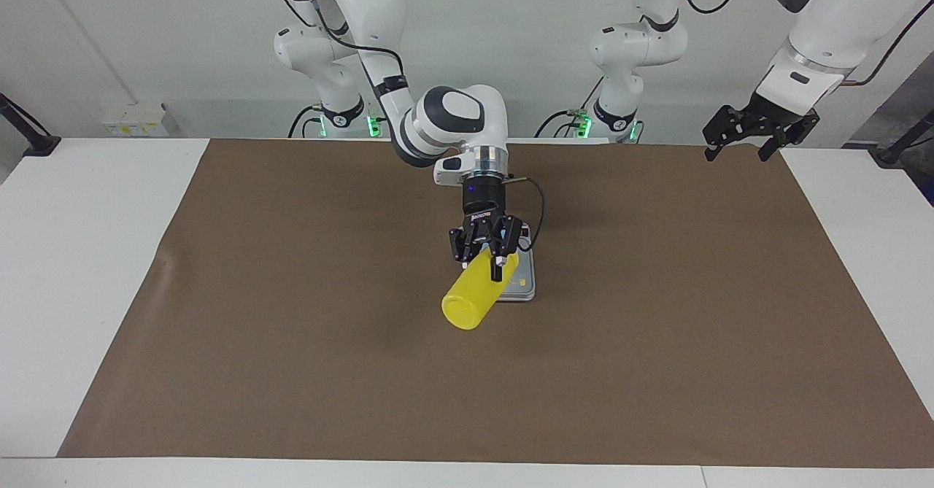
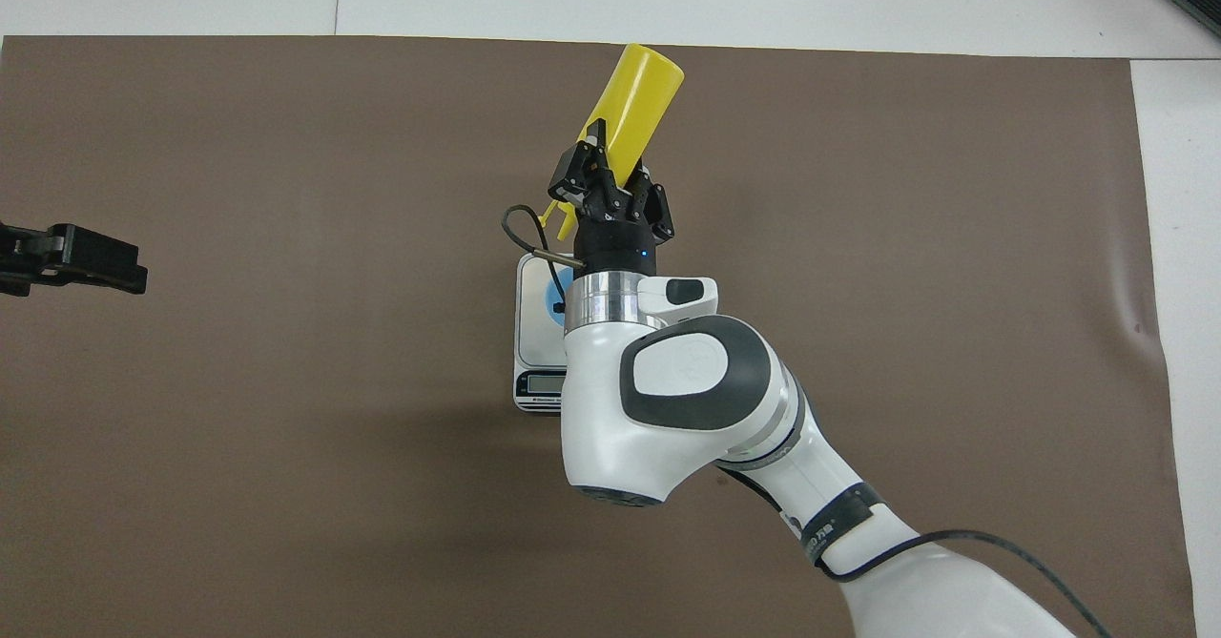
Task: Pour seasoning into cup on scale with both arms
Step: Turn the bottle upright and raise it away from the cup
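Facing view: camera mounted high across the desk (image 1: 87,269), aimed at the robots and tilted down; both arm bases and the wall appear along the top edge. Overhead view: camera high above the robots' end, aimed forward and steeply down, closer in. The views are half a turn apart. Shared area: the brown mat (image 1: 657,327) (image 2: 286,428), the scale (image 1: 527,284) (image 2: 537,333) at its middle and the bottle (image 1: 471,302) (image 2: 637,109)
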Motion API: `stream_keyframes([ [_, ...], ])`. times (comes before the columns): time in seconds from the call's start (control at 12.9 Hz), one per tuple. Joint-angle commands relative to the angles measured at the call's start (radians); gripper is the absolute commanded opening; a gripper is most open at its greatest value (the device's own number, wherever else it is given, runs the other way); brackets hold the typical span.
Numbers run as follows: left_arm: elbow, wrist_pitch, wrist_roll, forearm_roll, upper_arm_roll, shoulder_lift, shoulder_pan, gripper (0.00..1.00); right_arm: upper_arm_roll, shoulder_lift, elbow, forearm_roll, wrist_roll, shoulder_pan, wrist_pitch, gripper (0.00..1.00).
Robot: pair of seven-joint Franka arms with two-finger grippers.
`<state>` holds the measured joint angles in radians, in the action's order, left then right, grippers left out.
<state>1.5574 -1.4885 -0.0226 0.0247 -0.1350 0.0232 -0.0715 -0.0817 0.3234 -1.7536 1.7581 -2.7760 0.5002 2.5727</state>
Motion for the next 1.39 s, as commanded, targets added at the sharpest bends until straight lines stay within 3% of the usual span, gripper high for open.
stream_keyframes([
  [0.0, 0.015, 0.010, -0.010, -0.014, -0.006, 0.014, -0.010, 1.00, -0.003, -0.064, -0.011, -0.131, -0.168, -0.064, 0.086, 0.00],
  [0.23, 0.015, 0.010, -0.010, -0.014, -0.006, 0.014, -0.010, 1.00, -0.003, -0.096, -0.011, -0.363, -0.155, -0.081, 0.148, 0.00],
  [0.54, 0.015, 0.010, -0.010, -0.014, -0.006, 0.014, -0.010, 1.00, -0.003, -0.115, -0.018, -0.523, -0.155, -0.133, 0.334, 0.00],
  [0.77, 0.015, 0.010, -0.010, -0.014, -0.006, 0.014, -0.010, 1.00, -0.004, -0.122, -0.020, -0.771, -0.154, -0.134, 0.342, 0.00],
  [1.01, 0.015, 0.010, -0.010, -0.014, -0.006, 0.015, -0.010, 1.00, -0.015, -0.124, -0.020, -0.931, -0.154, -0.140, 0.376, 0.00],
  [1.32, 0.015, 0.010, -0.010, -0.014, -0.006, 0.014, -0.010, 1.00, -0.016, -0.119, -0.020, -1.505, -0.155, -0.140, 0.365, 0.00],
])
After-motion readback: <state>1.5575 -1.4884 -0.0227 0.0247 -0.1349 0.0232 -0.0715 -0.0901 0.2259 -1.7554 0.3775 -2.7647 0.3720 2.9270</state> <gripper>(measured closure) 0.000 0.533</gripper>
